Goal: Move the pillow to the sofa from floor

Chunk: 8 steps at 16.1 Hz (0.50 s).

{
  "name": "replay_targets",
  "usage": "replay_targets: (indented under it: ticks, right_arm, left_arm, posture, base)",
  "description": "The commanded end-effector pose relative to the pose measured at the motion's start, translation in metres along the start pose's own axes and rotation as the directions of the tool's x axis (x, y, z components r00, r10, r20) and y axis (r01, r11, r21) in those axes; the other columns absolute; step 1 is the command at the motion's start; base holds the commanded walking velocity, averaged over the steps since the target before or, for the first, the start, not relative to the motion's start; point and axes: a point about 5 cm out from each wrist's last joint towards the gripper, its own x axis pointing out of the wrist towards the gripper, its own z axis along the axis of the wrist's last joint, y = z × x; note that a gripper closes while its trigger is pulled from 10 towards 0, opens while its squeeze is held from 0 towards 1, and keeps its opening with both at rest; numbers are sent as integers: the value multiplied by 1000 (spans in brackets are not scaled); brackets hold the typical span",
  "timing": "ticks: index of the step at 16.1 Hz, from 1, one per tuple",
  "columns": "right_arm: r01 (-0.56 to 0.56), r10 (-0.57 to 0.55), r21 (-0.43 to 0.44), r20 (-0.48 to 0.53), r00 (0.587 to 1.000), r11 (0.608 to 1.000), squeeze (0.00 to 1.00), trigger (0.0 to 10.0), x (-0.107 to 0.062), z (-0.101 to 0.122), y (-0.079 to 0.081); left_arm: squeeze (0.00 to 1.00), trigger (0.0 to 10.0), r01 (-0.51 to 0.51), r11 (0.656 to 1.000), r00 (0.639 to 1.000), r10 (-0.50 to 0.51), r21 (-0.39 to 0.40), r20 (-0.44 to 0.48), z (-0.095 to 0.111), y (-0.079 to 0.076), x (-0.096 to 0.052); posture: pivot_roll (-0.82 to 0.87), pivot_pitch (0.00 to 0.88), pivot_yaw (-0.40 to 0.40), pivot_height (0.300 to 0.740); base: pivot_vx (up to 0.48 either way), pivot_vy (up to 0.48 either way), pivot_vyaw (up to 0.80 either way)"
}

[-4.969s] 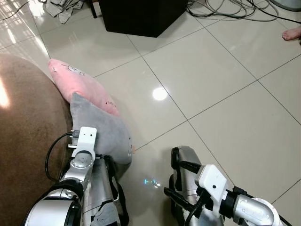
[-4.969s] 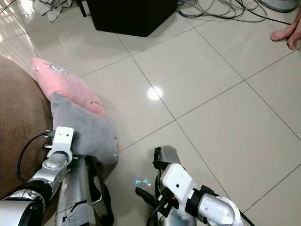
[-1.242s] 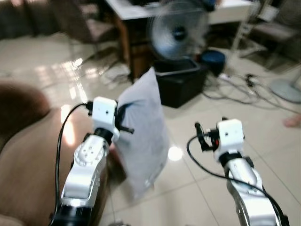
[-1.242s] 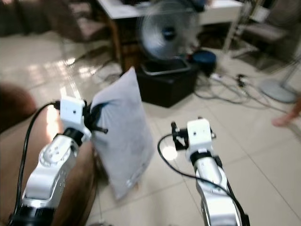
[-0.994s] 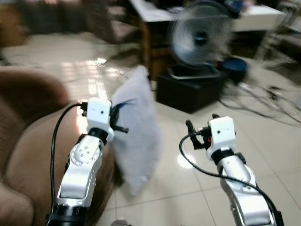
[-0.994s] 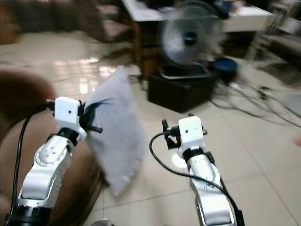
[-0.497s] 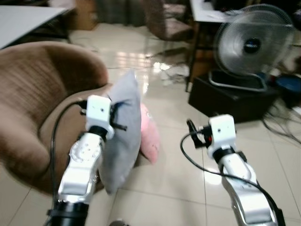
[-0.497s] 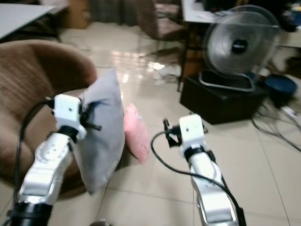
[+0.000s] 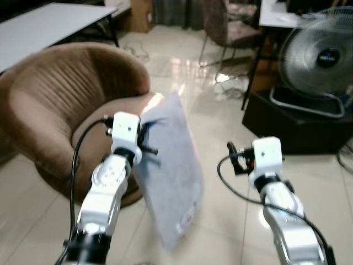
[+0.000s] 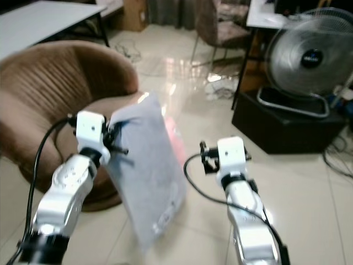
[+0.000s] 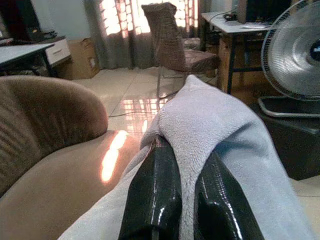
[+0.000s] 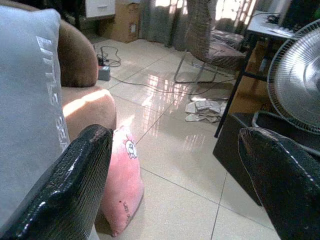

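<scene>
- left gripper (image 11: 175, 200) is raised in front of the robot, its two black fingers (image 11: 152, 195) pinched tight on an upper edge of the grey pillow (image 9: 171, 182); a fold of the fabric bulges up between them.
- the pillow hangs off the floor from that grip, tilted, its lower corner toward the tiles (image 9: 220, 138); pale lettering shows on its face.
- it hangs at the front edge of the brown sofa (image 9: 55, 99), partly over the seat; whether it touches the seat i cannot tell.
- the sofa is a round tub-shaped seat with a ribbed back, with a patch of sunlight on its seat.
- right gripper (image 12: 172, 185) is held up well to the right of the pillow, its fingers spread wide with nothing between them.
- past its fingers a pink pillow (image 12: 122, 185) stands on the tiles, leaning against the sofa's base.
- farther out, a fan (image 10: 306, 55) sits on top of a black box (image 10: 287, 124) at the right.
- behind them stand a wicker chair (image 11: 172, 40) and a desk (image 11: 235, 22).
- a white table (image 9: 49, 25) stands beyond the sofa, with a cardboard box (image 12: 126, 20) and cables on the floor further back.
</scene>
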Motion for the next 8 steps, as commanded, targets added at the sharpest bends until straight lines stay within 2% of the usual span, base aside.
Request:
replay_targets:
  ticks: [1, 8]
  right_arm:
    - [17, -17, -8, 0, 1000, 1000, 0, 10000, 0, 0, -3]
    - [13, -13, -8, 1, 1000, 1000, 0, 10000, 2, -1, -2]
  left_arm:
    - [0, 10000, -6, 1000, 997, 6, -1, 77, 16, 3, 4]
    - [0, 10000, -13, 1000, 997, 13, -4, 75, 16, 4, 7]
  posture:
    - [-63, 0, 58, 740]
    - [-61, 0, 53, 740]
  base:
    - [371, 0, 0]
    - [373, 0, 0]
